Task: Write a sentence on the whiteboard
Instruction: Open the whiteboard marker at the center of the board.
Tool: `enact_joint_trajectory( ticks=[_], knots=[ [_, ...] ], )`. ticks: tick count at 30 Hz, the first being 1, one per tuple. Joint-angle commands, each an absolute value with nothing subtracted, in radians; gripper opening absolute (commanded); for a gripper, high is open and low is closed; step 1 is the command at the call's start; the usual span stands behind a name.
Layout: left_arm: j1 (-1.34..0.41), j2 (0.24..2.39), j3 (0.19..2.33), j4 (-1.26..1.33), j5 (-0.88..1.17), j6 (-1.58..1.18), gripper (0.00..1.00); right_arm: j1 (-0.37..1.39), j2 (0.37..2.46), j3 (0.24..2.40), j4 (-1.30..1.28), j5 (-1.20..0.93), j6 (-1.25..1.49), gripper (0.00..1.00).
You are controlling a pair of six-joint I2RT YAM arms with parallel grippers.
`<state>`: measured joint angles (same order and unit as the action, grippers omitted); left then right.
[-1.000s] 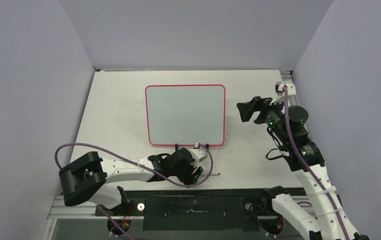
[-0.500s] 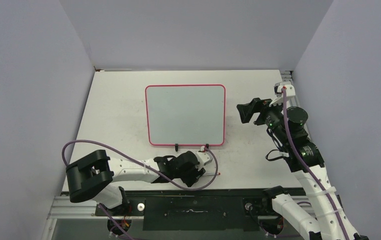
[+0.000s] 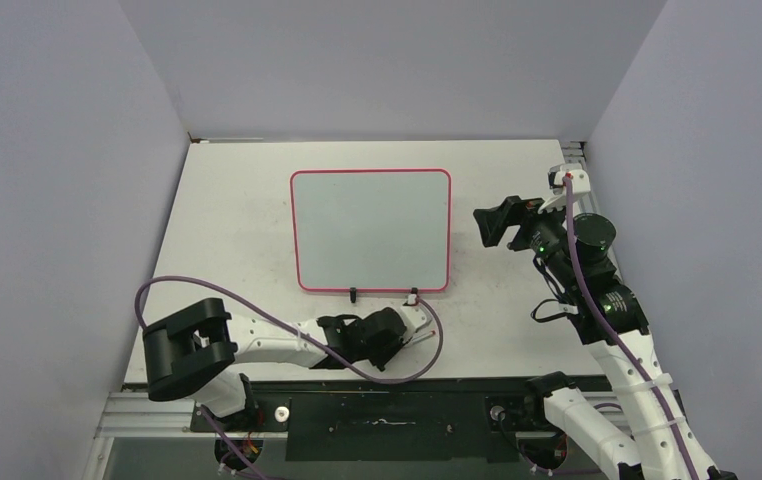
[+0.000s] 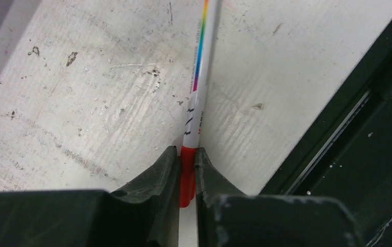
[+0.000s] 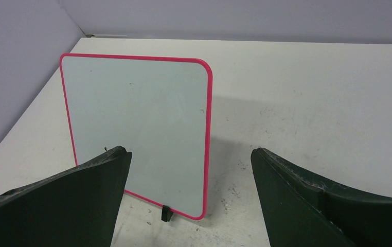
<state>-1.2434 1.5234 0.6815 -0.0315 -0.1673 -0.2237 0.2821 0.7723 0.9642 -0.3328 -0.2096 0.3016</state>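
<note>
The whiteboard (image 3: pixel 372 230) with its pink-red frame lies at the table's middle; its face (image 5: pixel 132 118) is blank and no sentence shows on it. A marker (image 4: pixel 200 67) with a white barrel, a rainbow stripe and a red end lies on the table near the front edge. My left gripper (image 4: pixel 186 152) is shut on that red end, low over the table just in front of the board (image 3: pixel 407 338). To the right of the board, my right gripper (image 3: pixel 492 222) hovers open and faces it, with nothing between its fingers (image 5: pixel 190 152).
A black rail (image 4: pixel 338 128) runs along the table's near edge, just in front of the marker. The board stands on small black feet (image 5: pixel 166 213). Grey walls close in the left, back and right sides.
My left gripper has slid right along the near edge over the marker and closed on its red end. The right arm and the whiteboard have stayed put.
</note>
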Motion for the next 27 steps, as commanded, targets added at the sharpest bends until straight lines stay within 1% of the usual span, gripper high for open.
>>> enact_joint_trajectory(
  ticks=[1,2,6,9,11,16,20,24,27],
  knots=[
    [-1.293,1.490,0.666,-0.064,-0.198,-0.221,0.02,0.281,0.779,1.003,-0.377,-0.210,0.302,0.90],
    [-1.302,1.474,0.657,-0.055,-0.199,-0.221,0.00,0.281,0.781,1.014,-0.397,-0.217,0.299,0.90],
    [-1.324,1.406,0.622,-0.034,-0.218,-0.223,0.00,0.280,0.778,1.027,-0.473,-0.215,0.292,0.90],
    [-1.324,1.353,0.610,-0.034,-0.242,-0.231,0.00,0.281,0.786,1.002,-0.510,-0.215,0.304,0.90],
    [-1.324,1.309,0.608,-0.036,-0.256,-0.234,0.00,0.280,0.803,0.972,-0.520,-0.254,0.312,0.90],
    [-1.319,1.208,0.617,-0.082,-0.283,-0.253,0.00,0.275,0.889,0.919,-0.520,-0.421,0.320,0.90],
    [-1.286,1.105,0.655,-0.150,-0.239,-0.274,0.00,0.239,0.918,0.897,-0.465,-0.664,0.325,0.90],
    [-1.192,1.017,0.716,-0.215,-0.097,-0.261,0.00,0.221,0.944,0.885,-0.393,-0.902,0.353,0.90],
    [-1.098,0.978,0.773,-0.273,0.078,-0.218,0.00,0.222,0.959,0.870,-0.338,-1.039,0.379,0.90]
  ],
)
